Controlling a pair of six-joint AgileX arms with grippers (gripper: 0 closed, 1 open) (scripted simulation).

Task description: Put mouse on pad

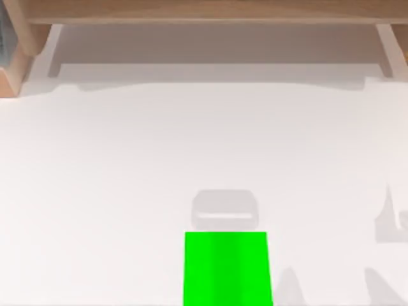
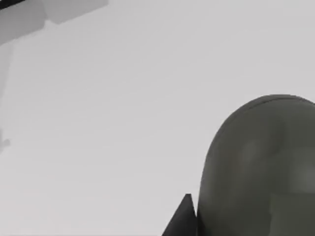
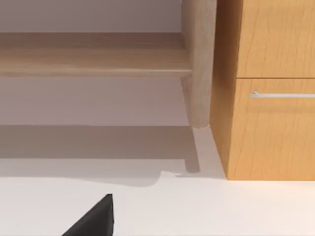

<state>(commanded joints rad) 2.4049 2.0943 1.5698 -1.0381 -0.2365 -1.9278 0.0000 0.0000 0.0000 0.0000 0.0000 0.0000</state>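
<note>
Pad [image 1: 226, 268]: bright, saturated green, plain, no marking; a slightly darker vertical band runs through its middle in the top view.

Mouse [image 1: 225, 210]: not seen from above; the pale grey shape there, with a lighter thin stripe across it, is a shadow. In the left wrist view the mouse [image 2: 261, 167] reads as dark olive-grey, smooth, with soft lighter patches.

Worktop [image 1: 95, 191]: white, unpatterned, crossed by soft grey shadows.

Shelf [image 1: 204, 9] along the far edge: light tan wood.

Cabinet [image 3: 270, 98]: warm orange-brown wood grain, with a silver-grey handle [image 3: 283, 95].

Left gripper finger [image 2: 182, 219]: dark charcoal. Right gripper finger [image 3: 96, 219]: black.
</note>
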